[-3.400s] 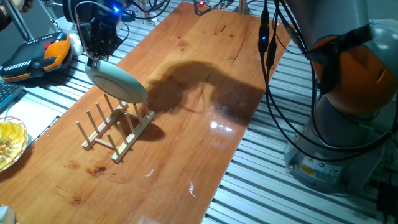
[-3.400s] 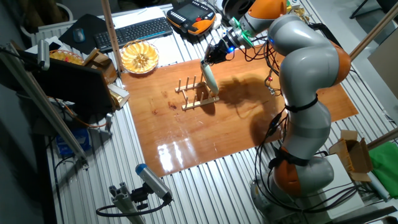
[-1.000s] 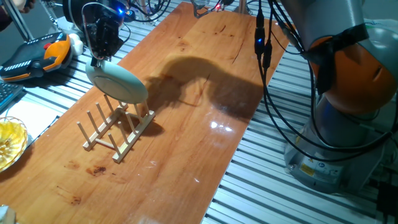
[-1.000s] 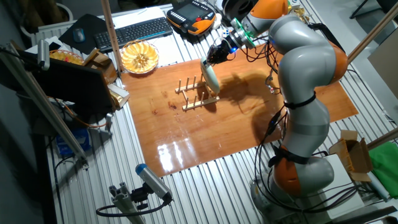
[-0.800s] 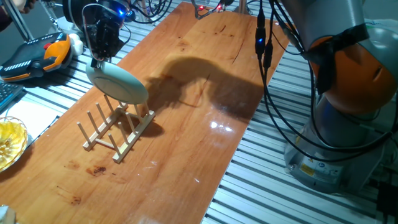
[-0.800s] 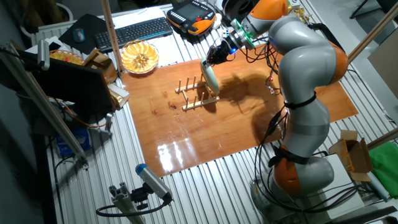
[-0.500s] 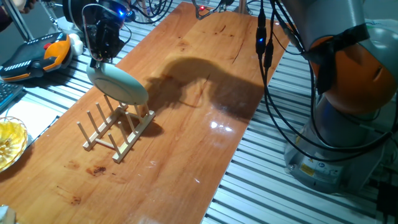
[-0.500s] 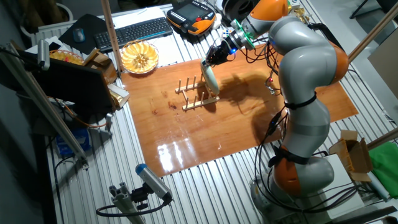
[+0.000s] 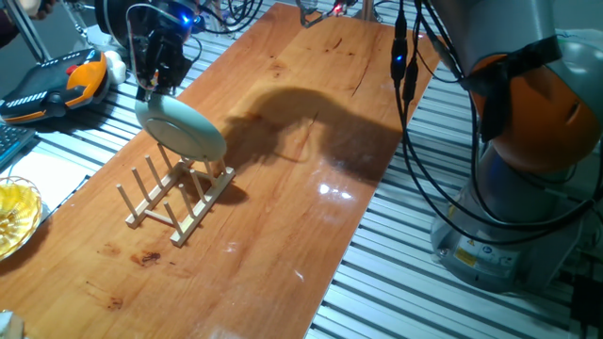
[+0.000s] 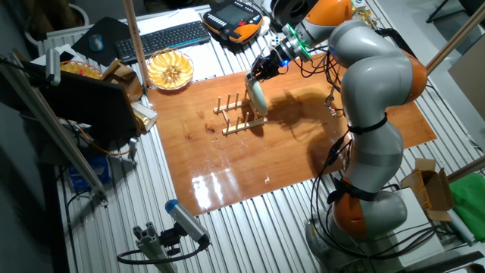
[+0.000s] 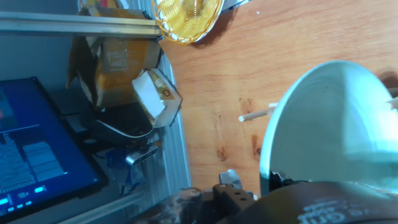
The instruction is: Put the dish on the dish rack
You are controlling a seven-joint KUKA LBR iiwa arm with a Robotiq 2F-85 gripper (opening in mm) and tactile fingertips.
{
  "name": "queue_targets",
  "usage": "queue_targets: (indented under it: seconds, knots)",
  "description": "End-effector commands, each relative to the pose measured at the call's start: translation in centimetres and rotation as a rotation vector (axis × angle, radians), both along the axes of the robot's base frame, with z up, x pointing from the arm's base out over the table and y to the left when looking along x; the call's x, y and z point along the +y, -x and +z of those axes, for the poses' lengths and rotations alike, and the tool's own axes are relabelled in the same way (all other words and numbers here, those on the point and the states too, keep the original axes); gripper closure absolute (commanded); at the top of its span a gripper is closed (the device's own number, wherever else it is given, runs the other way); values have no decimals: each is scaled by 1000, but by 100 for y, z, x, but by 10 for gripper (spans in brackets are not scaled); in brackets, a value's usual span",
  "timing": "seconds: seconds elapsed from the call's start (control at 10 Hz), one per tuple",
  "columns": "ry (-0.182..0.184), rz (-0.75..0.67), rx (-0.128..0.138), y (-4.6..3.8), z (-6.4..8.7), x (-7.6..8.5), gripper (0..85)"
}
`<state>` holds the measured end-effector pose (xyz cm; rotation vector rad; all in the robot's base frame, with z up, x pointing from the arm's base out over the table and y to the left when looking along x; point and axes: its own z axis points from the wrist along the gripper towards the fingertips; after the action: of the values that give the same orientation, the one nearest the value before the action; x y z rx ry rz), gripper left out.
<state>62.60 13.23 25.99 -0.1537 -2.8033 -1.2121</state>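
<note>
Pale mint and glossy, the dish point(image 9: 179, 127) hangs on edge directly beneath our gripper point(image 9: 151, 88), whose jaws are part open at its upper rim. It sits tilted over the far end of the dish rack point(image 9: 175, 196) — lower edge down among the pegs, though we cannot tell if it touches. We judge the next move is straight down between 2 pegs.

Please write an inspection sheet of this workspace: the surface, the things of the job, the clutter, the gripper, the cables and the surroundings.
Surface: wooden table, glossy, few dark stains.
Job's things: dish on edge at the end of the dish rack; whether it is seated, cannot tell.
Clutter: nothing seen on the wood.
Gripper: gripper part open at the dish's top rim.
Cables: black cables hang along the arm.
Surroundings: yellow bowl, keyboard, cardboard box.
</note>
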Motion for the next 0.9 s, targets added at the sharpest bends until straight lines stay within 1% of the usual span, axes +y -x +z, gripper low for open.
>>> queue_targets:
  seconds: [0.0,0.1,0.2,0.4,0.6,0.8]
  knots:
    - [16,-6,-7,-3,17,-22,537]
    - [30,-14,-13,-9,27,-53,540]
    - [38,-17,-15,-10,19,-76,540]
    - [53,-29,-32,4,-18,-120,540]
    - [68,-36,-42,4,-34,-166,543]
    - [73,-41,-47,2,-67,-192,543]
